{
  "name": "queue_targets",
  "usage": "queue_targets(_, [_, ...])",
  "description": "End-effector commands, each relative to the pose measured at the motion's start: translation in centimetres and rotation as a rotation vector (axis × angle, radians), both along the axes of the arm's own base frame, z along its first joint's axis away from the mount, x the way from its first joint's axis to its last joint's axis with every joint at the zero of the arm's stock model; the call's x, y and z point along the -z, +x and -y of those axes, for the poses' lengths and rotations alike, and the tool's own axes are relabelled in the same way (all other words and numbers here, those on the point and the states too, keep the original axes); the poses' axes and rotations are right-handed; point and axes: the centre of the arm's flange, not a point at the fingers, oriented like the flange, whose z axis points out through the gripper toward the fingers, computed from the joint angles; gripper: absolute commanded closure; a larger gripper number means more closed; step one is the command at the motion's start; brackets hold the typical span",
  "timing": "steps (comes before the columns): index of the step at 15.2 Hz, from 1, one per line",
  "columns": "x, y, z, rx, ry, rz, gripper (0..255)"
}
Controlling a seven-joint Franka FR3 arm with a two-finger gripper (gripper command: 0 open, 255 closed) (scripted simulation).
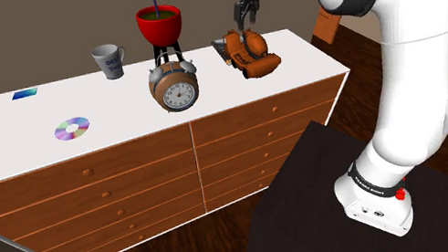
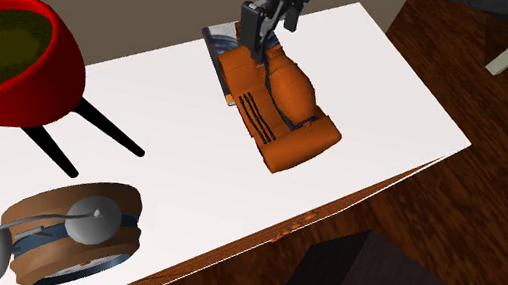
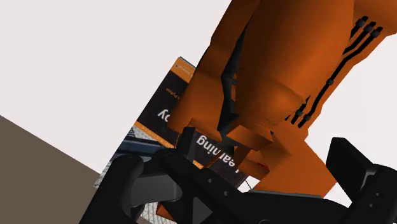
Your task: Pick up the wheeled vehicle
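Halfway, by the look: poised for the grasp, with pincer point(image 1: 246, 26) spread wide astride the orange vehicle point(image 1: 253, 55), not yet clamped. Resting on the white bench point(image 1: 19, 125), partly over a printed booklet point(image 2: 217, 39). Next, likely: settle lower, squeeze firmly, lift straight.

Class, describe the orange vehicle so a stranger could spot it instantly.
Look at the white-topped wooden dresser. At its end on the shoulder view's right, under the black gripper, lies the orange vehicle. Unlike the round clock nearby, it is boxy, black-striped.
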Motion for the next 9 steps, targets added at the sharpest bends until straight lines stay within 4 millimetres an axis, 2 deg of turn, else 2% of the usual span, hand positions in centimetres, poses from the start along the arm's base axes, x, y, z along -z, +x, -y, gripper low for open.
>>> queue_targets(1, [1.0, 0.5, 0.4, 0.001, 0.000, -0.001, 0])
queue_targets(6, [3.6, 0.5, 0.4, 0.001, 0.000, -0.001, 0])
queue_targets(8, [3.9, 0.4, 0.4, 0.001, 0.000, -0.001, 0])
queue_targets(9, [3.9, 0.4, 0.4, 0.001, 0.000, -0.001, 255])
